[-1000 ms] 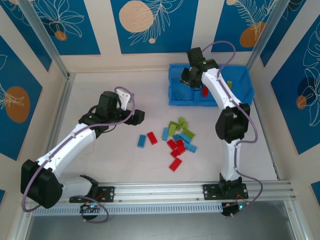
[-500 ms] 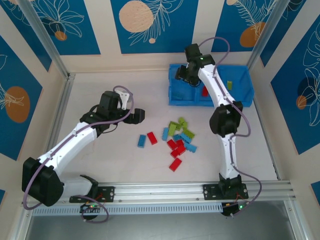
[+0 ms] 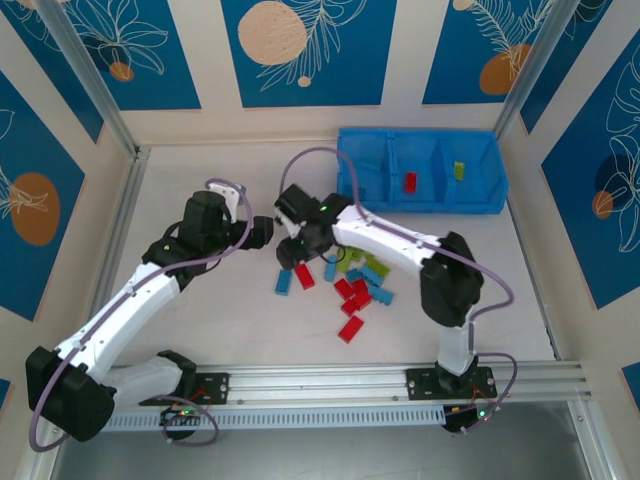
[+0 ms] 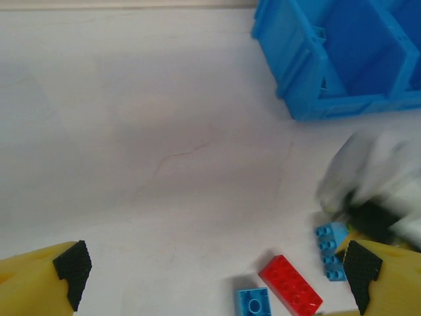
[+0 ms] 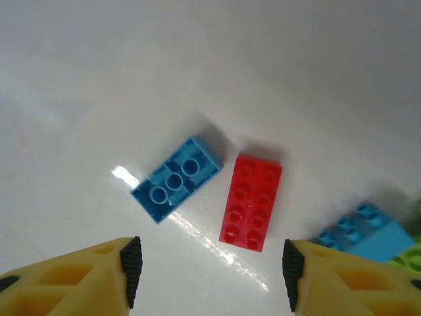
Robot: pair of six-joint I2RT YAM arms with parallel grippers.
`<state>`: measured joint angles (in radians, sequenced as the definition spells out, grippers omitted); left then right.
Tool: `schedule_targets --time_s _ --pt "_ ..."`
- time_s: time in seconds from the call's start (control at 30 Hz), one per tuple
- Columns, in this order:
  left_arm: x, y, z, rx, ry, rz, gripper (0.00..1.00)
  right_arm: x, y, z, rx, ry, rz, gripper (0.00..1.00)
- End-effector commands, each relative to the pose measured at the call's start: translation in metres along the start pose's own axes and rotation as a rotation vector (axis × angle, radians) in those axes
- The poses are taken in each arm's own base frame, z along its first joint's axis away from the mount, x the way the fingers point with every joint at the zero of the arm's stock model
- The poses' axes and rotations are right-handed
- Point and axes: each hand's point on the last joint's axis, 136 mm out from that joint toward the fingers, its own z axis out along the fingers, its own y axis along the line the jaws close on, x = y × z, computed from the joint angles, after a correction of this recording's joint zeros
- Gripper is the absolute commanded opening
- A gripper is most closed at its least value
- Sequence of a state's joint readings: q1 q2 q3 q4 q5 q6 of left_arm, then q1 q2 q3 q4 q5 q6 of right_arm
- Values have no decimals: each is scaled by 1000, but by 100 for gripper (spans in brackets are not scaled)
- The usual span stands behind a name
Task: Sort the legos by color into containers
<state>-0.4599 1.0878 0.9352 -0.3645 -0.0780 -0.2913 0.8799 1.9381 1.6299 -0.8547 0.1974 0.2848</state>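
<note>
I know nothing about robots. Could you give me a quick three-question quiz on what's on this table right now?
1. True or false: the red brick in the blue tray lies in its middle compartment.
2. Seen between the right arm's fingers, beside the light blue brick, the other brick is: A red, B green, C yellow.
3. Fill in: the left arm's fingers stand wide ____, holding nothing.
Key: 1 true; 2 A; 3 open.

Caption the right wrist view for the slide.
Right hand, jaws open, hovers over a small light blue plastic brick and a red plastic brick side by side on the white table.
</note>
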Motion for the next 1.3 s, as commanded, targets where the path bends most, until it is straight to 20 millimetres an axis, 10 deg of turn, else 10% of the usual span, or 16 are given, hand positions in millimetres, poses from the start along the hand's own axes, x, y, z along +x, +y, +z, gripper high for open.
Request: schedule_targets --time_s 0.0,0.63,0.77,0.9,1.03,1.27 --pt "8 17 -11 -68 -10 -34 100 8 -11 16 62 37 -48 60" --pt "29 18 -26 -34 -16 -57 100 46 -28 90 132 208 -42 56" --pt "29 16 -24 -25 -19 -51 100 42 -39 98 185 214 15 40" --pt "26 11 -25 0 -25 -30 100 22 -48 69 133 146 164 31" --pt "19 -9 -25 109 -35 40 100 -8 -63 -1 13 -22 343 29" --pt "6 -34 -18 225 0 88 100 -21 -175 -110 19 -306 733 29"
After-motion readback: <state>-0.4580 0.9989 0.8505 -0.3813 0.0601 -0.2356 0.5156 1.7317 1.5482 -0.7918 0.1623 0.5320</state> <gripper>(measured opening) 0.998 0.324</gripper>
